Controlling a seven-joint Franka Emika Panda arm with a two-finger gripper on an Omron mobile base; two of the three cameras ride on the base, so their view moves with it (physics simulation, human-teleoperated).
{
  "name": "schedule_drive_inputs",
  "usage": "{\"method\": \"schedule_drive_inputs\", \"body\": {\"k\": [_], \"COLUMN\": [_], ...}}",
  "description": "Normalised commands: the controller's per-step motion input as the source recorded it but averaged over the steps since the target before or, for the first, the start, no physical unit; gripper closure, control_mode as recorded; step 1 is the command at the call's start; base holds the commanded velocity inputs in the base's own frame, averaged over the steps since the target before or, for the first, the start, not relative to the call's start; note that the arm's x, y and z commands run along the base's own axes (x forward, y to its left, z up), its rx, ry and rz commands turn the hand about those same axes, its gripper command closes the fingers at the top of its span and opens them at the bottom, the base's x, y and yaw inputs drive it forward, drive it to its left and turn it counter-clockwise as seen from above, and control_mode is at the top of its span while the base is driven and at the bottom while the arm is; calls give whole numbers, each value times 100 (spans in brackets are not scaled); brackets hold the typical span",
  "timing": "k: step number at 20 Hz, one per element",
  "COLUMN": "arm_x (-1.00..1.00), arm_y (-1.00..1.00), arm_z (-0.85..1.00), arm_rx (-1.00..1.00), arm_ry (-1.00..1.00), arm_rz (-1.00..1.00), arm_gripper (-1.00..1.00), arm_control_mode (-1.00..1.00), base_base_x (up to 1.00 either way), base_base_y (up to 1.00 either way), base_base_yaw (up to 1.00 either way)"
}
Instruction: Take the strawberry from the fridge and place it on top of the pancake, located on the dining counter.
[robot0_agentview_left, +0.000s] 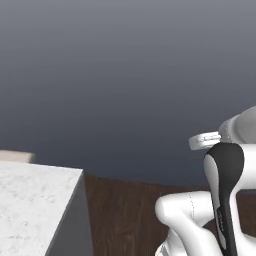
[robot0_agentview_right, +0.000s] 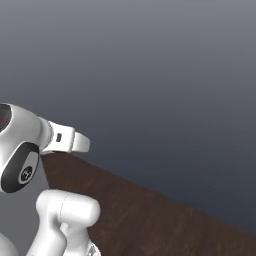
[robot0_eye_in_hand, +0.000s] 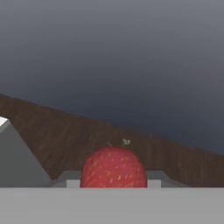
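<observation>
Now strawberry (robot0_eye_in_hand: 113, 168) clamped between the closed claw's (robot0_eye_in_hand: 113, 183) tips, above dark wooden floor (robot0_eye_in_hand: 65, 135).

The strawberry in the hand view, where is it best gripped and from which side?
Across its widest red middle, as the claw has it now, shut on the strawberry. One finger sits on each flank, and the green stem points away from the hand. The rounded sides suit opposing pads.

strawberry (robot0_eye_in_hand: 113, 168) sits low centre, red with pale seeds and a small green stem at its top, seated between the gripper (robot0_eye_in_hand: 113, 183) fingers, whose grey tips flank it on both sides. brown wood floor (robot0_eye_in_hand: 65, 135) runs behind. dark grey wall (robot0_eye_in_hand: 113, 57) above. pale grey block (robot0_eye_in_hand: 13, 162) at left.
</observation>
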Motion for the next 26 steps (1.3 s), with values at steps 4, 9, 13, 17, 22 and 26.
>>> {"method": "schedule_drive_inputs", "body": {"k": [4, 9, 13, 17, 22, 26], "arm_x": [0, 0, 0, 0, 0, 0], "arm_y": [0, 0, 0, 0, 0, 0], "arm_z": [0, 0, 0, 0, 0, 0], "arm_rx": [0, 0, 0, 0, 0, 0], "arm_ry": [0, 0, 0, 0, 0, 0], "arm_rz": [0, 0, 0, 0, 0, 0], "arm_gripper": [100, 100, 100, 100, 100, 100], "arm_control_mode": [100, 100, 100, 100, 100, 100], "base_base_x": [74, 77, 76, 85, 93, 100], "base_base_y": [-31, -41, -41, -54, -55, -39], "base_base_yaw": [53, 57, 58, 60, 61, 60]}}
